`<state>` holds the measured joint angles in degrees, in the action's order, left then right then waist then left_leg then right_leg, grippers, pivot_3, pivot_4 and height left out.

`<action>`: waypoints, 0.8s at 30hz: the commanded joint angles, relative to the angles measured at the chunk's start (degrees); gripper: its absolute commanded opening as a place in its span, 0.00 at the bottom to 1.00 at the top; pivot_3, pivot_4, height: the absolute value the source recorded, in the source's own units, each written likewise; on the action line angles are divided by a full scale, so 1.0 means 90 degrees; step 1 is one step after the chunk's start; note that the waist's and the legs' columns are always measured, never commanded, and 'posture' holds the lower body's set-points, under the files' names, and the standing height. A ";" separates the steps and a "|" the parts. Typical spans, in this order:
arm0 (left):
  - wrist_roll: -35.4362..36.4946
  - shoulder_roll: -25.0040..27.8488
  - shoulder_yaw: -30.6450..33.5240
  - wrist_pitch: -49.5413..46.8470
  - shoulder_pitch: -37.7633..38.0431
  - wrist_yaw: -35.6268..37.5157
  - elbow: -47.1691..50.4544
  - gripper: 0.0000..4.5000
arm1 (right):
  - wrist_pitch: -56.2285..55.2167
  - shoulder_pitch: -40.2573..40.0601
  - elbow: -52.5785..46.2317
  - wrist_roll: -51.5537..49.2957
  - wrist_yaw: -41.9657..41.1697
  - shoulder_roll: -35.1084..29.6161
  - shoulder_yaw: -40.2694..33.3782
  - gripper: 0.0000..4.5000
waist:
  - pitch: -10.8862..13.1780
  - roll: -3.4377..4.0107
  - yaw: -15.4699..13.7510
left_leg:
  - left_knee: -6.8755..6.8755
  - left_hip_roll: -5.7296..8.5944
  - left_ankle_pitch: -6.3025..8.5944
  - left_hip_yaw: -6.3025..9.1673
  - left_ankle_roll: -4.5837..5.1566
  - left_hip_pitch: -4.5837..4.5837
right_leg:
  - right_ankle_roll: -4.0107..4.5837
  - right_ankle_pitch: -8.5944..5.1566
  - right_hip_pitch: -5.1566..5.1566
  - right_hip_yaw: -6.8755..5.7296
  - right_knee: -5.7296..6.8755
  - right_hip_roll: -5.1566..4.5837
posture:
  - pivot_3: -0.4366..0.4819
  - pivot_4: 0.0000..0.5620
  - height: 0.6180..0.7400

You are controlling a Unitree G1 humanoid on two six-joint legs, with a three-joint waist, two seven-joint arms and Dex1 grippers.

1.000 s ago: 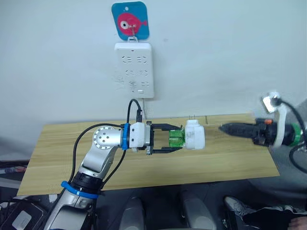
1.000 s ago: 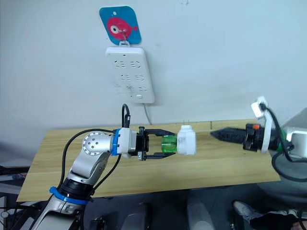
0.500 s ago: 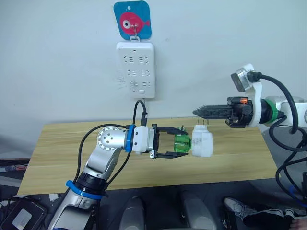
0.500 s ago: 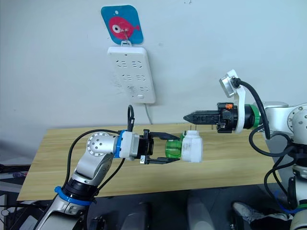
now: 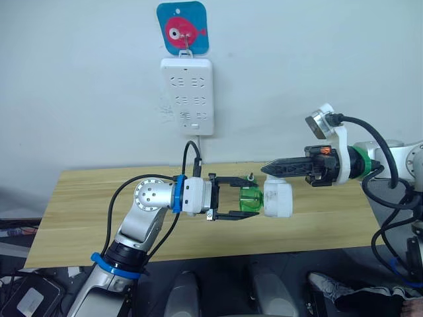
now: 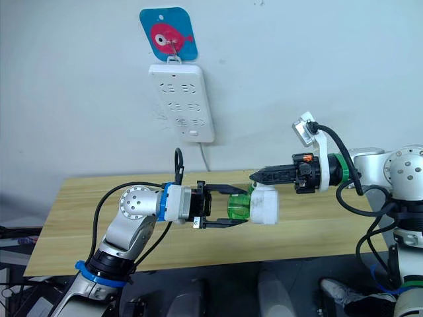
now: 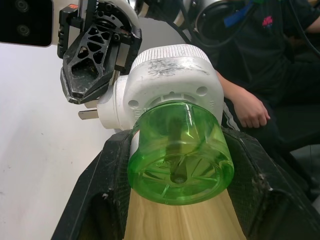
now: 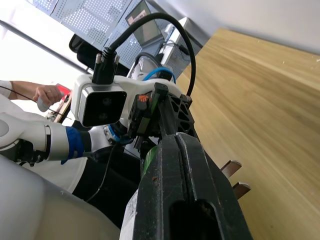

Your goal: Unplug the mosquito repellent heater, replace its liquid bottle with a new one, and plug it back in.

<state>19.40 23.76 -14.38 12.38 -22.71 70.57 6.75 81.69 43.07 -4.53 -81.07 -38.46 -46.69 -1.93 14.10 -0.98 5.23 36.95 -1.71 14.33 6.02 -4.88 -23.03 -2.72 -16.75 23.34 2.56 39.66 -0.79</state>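
The white mosquito repellent heater hangs over the wooden table with its green liquid bottle screwed in. My left gripper is closed on the green bottle, one black finger on each side. The heater's two metal prongs stick out free, away from the wall socket strip. My right gripper is shut, fingers pressed together. Its tip sits just above the heater's top, beside the prongs. Whether it touches the heater I cannot tell.
The socket strip hangs on the wall under a blue card with a red fish. The table runs below both arms. A person's foot rests in front of the table on my right side.
My right arm swung in from the far right, its gripper closing on the way, and its tip has now come to just above the heater's top. The left gripper kept holding the bottle.
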 commanded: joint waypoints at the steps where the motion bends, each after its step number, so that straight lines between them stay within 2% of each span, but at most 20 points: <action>1: 0.0143 -0.0100 0.0087 0.0296 -0.0089 -0.0069 0.0285 0.50 | 0.0201 -0.0114 -0.0124 0.0185 -0.0046 0.0005 0.0051 0.00 | 0.0000 0.0000 -0.0002 | 0.0000 0.0000 0.0000 0.0000 0.0000 0.0000 | 0.0000 0.0000 0.0000 0.0000 0.0000 0.0000 | 0.31 0.38 0.88; 24: 0.0074 -0.0203 0.0131 0.0574 -0.0116 -0.0140 0.0252 0.50 | 0.0612 -0.0316 -0.0277 0.0770 -0.0130 0.0223 0.0195 0.00 | 0.0000 0.0000 -0.0010 | 0.0000 0.0000 0.0000 0.0001 0.0000 0.0001 | 0.0000 0.0000 0.0000 -0.0001 0.0001 0.0000 | 0.33 0.37 0.88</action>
<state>17.39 23.36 -15.46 14.23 -22.54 70.98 6.07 84.92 41.58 -5.81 -75.63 -39.96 -44.58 -2.07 14.10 -0.98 5.14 36.95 -1.71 14.34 6.03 -4.88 -23.02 -2.72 -16.75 23.34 2.55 39.68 -0.79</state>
